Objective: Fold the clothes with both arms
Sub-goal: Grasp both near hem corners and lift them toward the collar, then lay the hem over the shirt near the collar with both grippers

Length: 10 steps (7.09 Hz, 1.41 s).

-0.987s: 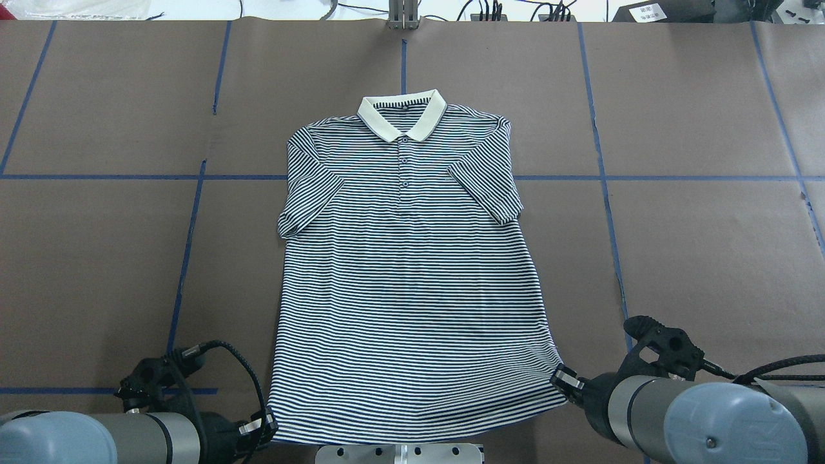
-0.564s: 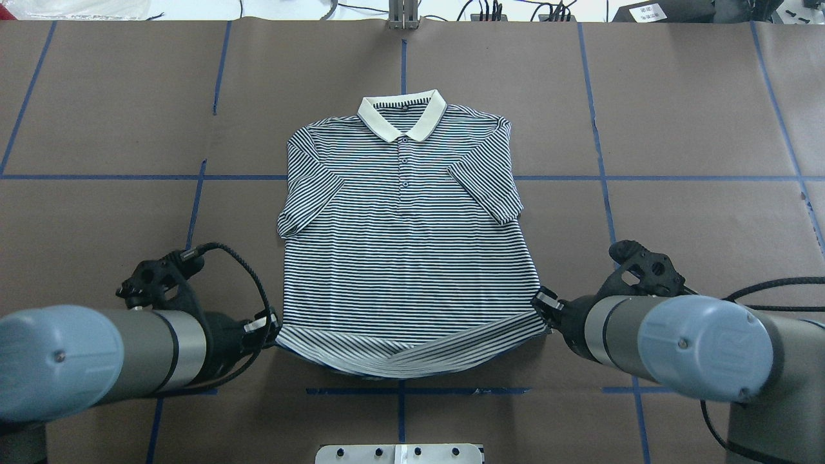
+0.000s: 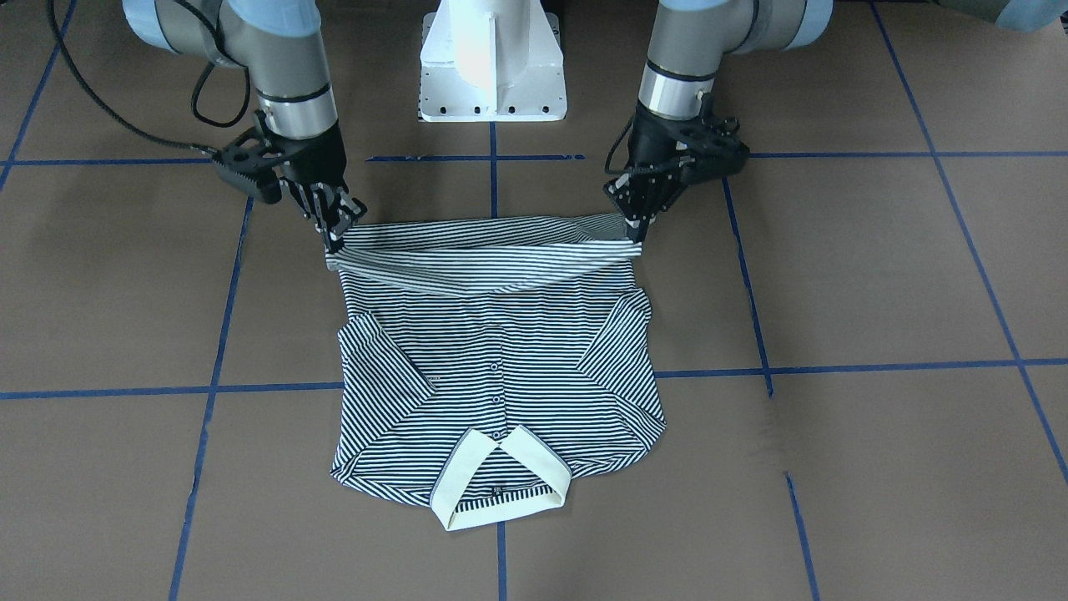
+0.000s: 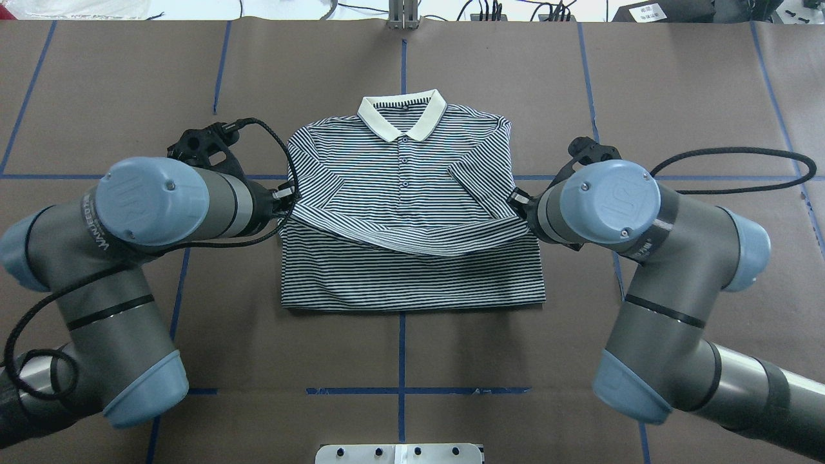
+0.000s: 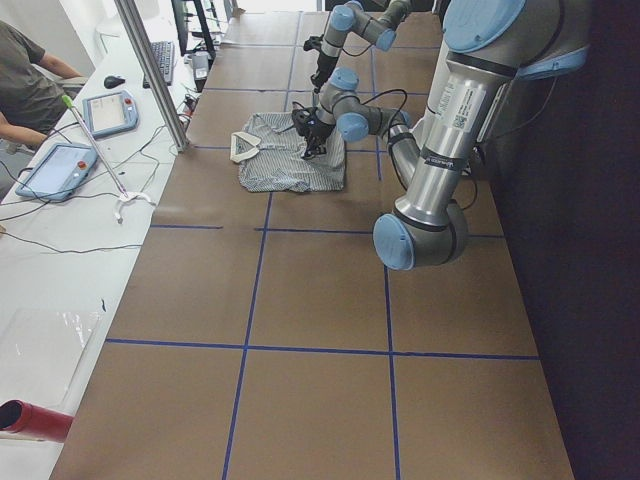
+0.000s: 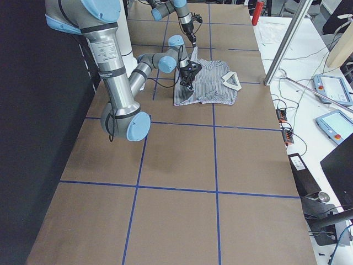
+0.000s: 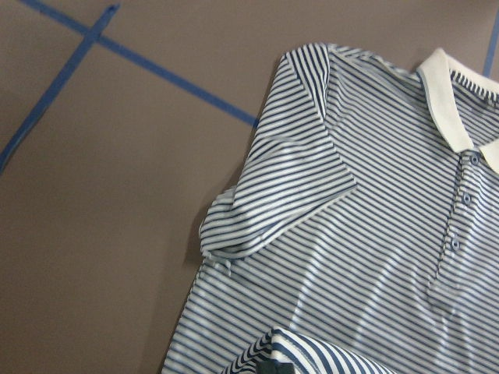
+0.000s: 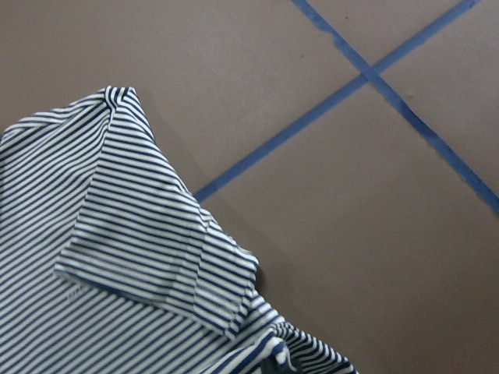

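Observation:
The striped polo shirt (image 4: 399, 187) lies front up on the brown table, its cream collar (image 4: 401, 116) at the far end. Its bottom hem (image 4: 412, 240) hangs raised over the chest, sagging between my grippers. My left gripper (image 4: 288, 196) is shut on the hem's left corner, beside the left sleeve. My right gripper (image 4: 515, 198) is shut on the right corner, beside the right sleeve. In the front-facing view the left gripper (image 3: 638, 227) and right gripper (image 3: 332, 238) hold the hem (image 3: 484, 250) sagging a little above the cloth. Each wrist view shows a sleeve (image 7: 273, 210) (image 8: 148, 249) below.
Blue tape lines (image 4: 399, 390) cross the brown table cover. The white pedestal base (image 3: 492, 58) stands at the near edge behind the shirt. A metal post (image 5: 150, 70), tablets and a seated person (image 5: 30, 80) are along the bench on the far side.
Both grippers have carried the hem from the table's near edge toward the collar. The shirt's lower part now lies doubled over, with a fold line partway up the shirt.

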Each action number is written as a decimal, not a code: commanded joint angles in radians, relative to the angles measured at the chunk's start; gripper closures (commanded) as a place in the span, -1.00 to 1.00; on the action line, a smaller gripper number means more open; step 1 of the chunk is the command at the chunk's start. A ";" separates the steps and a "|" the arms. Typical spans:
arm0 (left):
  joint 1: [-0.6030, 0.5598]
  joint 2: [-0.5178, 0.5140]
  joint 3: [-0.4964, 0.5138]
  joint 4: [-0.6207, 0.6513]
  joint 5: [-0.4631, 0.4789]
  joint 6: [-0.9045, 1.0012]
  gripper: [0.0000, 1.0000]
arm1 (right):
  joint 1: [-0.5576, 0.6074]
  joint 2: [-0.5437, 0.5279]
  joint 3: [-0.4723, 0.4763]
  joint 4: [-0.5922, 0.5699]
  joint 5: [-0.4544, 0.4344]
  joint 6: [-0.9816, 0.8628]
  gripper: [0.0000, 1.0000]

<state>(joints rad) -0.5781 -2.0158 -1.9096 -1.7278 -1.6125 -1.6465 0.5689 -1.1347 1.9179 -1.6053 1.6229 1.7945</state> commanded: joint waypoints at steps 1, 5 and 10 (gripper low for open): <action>-0.080 -0.040 0.218 -0.197 0.002 0.046 1.00 | 0.087 0.116 -0.190 0.007 0.003 -0.076 1.00; -0.115 -0.101 0.376 -0.299 0.006 0.056 1.00 | 0.155 0.281 -0.518 0.174 0.017 -0.098 1.00; -0.128 -0.115 0.431 -0.335 0.022 0.065 1.00 | 0.160 0.345 -0.629 0.200 0.018 -0.098 1.00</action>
<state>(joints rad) -0.7021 -2.1298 -1.4849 -2.0583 -1.5944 -1.5824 0.7274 -0.7940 1.2969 -1.4064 1.6413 1.6970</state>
